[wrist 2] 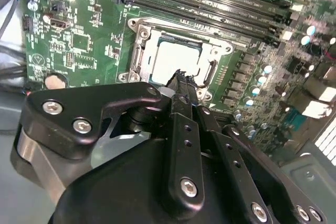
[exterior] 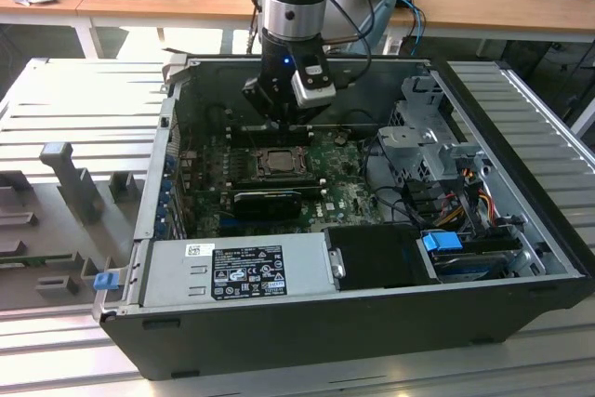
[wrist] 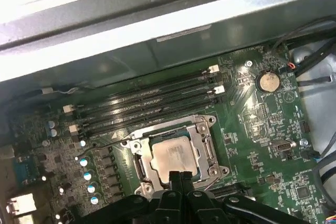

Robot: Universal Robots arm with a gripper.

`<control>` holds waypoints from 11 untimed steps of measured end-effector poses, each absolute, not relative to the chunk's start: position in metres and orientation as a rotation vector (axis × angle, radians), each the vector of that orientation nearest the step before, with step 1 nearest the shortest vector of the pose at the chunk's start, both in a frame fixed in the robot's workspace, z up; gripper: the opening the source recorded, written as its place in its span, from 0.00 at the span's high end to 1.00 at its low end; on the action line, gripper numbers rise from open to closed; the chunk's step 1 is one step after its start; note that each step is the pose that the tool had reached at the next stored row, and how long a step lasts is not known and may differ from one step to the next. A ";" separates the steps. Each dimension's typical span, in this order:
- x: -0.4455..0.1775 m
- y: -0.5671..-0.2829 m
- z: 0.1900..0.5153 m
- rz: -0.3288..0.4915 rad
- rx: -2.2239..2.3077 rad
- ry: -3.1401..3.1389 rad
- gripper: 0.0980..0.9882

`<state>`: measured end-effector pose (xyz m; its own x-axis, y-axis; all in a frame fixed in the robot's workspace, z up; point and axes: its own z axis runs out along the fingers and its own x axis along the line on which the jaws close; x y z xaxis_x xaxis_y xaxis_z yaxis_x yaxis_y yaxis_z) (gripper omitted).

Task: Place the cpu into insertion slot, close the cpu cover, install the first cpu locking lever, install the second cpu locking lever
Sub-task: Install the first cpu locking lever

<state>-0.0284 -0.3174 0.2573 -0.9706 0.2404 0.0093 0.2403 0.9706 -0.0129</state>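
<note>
A: Starting at the exterior view's left, there is the ribbed grey desk. Next comes the lidless computer case, and at the middle of the frame the arm hangs over the green board inside.

B: And the tool?

A: Its two fingers are pressed together, pinching nothing that shows. In the first wrist view the tips sit low, just beside the edge of the insertion slot.

B: Where is the cpu?

A: It is seated in the slot, lying flat with its pale metal top facing up. The cpu cover seems to lie down around it, with the chip showing through the window.

B: So the work looks to be at the levers.

A: Probably. A thin wire rod juts from one corner of the socket. It may be a lever not yet hooked, though that is hard to tell. To do this well, the arm would push on the wire alone and go slowly. It should keep off the chip's top and avoid dragging sideways on the board.

B: Which way does the chip point?

A: It is nearly square, so it has no real long axis. Its edges run in line with the memory slots.

B: And further right?

A: In the exterior view, the drive cage and its cables sit well apart from the socket.
</note>
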 end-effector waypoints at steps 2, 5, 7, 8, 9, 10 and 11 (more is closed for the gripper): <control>-0.028 -0.317 0.257 0.019 -0.283 -3.118 0.99; -0.028 -0.317 0.257 0.019 -0.180 -3.126 0.99; -0.028 -0.317 0.257 0.019 -0.147 -3.128 0.99; -0.028 -0.317 0.257 0.019 -0.133 -3.129 0.99; -0.028 -0.317 0.257 0.020 -0.104 -3.130 0.99; -0.028 -0.317 0.257 0.020 -0.074 -3.131 0.99; -0.028 -0.317 0.257 0.020 -0.013 -3.132 0.99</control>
